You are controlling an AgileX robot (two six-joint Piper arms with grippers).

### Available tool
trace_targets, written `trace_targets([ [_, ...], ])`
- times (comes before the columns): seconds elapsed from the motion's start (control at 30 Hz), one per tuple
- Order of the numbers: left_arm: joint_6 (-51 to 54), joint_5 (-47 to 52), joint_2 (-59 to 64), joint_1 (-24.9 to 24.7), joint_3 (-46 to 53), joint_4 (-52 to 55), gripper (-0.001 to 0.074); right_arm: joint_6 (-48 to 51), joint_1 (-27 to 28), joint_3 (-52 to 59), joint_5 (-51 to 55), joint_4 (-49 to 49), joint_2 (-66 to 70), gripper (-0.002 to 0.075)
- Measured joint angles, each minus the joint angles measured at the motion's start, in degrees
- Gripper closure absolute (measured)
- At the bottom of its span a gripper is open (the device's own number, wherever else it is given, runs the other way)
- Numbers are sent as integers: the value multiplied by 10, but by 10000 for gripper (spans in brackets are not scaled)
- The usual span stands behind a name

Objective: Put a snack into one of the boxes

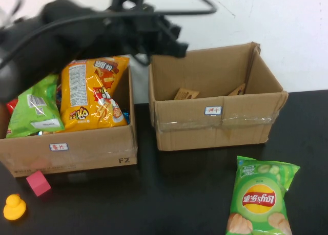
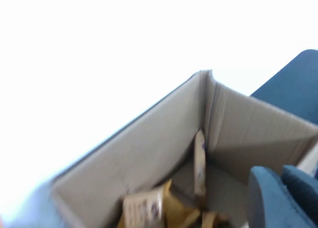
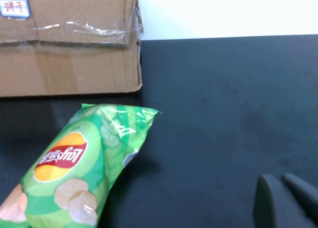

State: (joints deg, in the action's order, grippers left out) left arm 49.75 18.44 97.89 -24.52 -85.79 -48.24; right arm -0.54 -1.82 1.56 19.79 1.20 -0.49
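A green Lay's chip bag (image 1: 260, 199) lies flat on the black table in front of the right cardboard box (image 1: 215, 125); it also shows in the right wrist view (image 3: 84, 163). The right box holds only a few brown snack packages. The left box (image 1: 72, 150) holds an orange snack bag (image 1: 95, 94) and a green bag (image 1: 36, 109). My left gripper (image 1: 175, 44) is blurred, above the right box's back left corner; its fingers (image 2: 271, 198) lie together with nothing between them. My right gripper (image 3: 283, 200) is shut and empty, over bare table beside the Lay's bag.
A pink cube (image 1: 38, 183) and a yellow rubber duck (image 1: 14, 207) sit on the table (image 1: 169, 194) at the front left. A white wall stands behind the boxes. The left arm and its cables hang over the left box.
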Motion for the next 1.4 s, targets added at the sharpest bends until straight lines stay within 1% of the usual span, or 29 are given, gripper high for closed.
trace_targets([
  [0.13,0,-50,-92,1,122,0,728,0,0,0,0,0,0,727],
  [0.4,0,-157,-276,1,370,-8,734,0,0,0,0,0,0,727],
  [0.47,0,-171,-308,1,413,-11,735,0,0,0,0,0,0,727],
  [0.63,1,-198,-432,1,526,-36,735,0,0,0,0,0,0,727],
  [0.9,1,-205,-606,1,643,-62,735,0,0,0,0,0,0,727],
  [1.03,1,-198,-664,1,675,-63,735,0,0,0,0,0,0,727],
  [1.17,1,-177,-692,1,680,-63,735,0,0,0,0,0,0,727],
  [1.4,1,-139,-694,1,681,-63,735,-8,0,0,0,0,0,727],
])
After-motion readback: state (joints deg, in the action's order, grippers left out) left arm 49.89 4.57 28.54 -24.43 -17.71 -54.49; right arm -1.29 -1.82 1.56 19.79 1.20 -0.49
